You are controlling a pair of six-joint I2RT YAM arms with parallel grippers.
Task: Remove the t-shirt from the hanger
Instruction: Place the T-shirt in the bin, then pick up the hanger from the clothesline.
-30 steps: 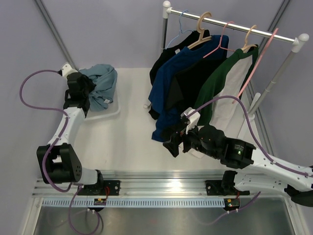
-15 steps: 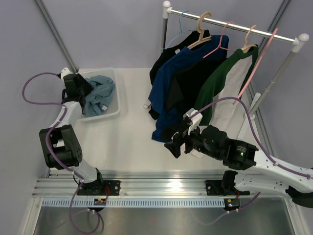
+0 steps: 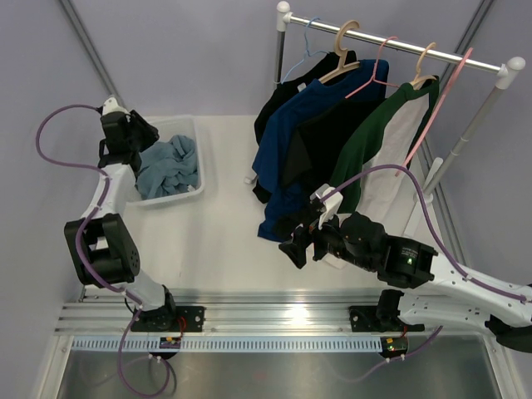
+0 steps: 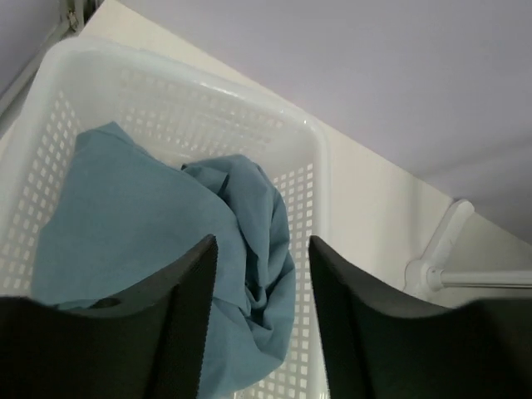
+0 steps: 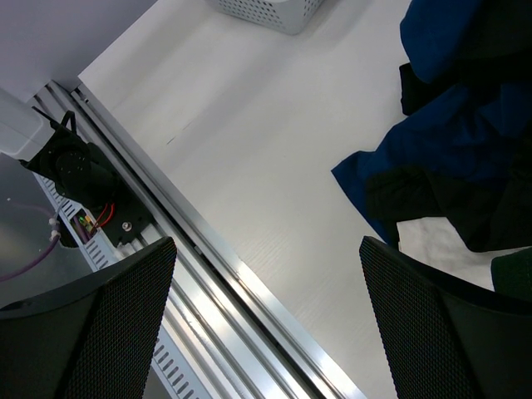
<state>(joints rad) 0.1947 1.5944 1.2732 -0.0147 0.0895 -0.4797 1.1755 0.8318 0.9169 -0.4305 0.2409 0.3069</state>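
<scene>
1. The light blue t-shirt (image 3: 170, 166) lies crumpled inside the white basket (image 3: 198, 189) at the far left of the table (image 3: 224, 241), well apart from the clothes rack (image 3: 399, 43).
2. The left gripper (image 3: 125, 140) hangs over the left side of the basket and points down toward the cloth.
3. In the left wrist view its two fingers (image 4: 195, 283) stand partly apart with nothing between them. The t-shirt shows through the gap, lower down and not touching them.
4. In that view the t-shirt covers most of the basket floor, with its folds bunched toward the right wall.
5. The right gripper (image 3: 295, 247) is raised near the middle of the table, just beside the bottom hem of a dark blue shirt (image 3: 291, 141).
6. Its jaws are spread wide and hold nothing. The right wrist view shows only bare table between them, with the blue hem off to the upper right.
7. On the rack hang a black shirt (image 3: 273, 108), the dark blue shirt and a green-and-white shirt (image 3: 391, 141).
8. A pink hanger (image 3: 439, 98) hangs slanted from the rail in front of the green-and-white shirt.
</scene>
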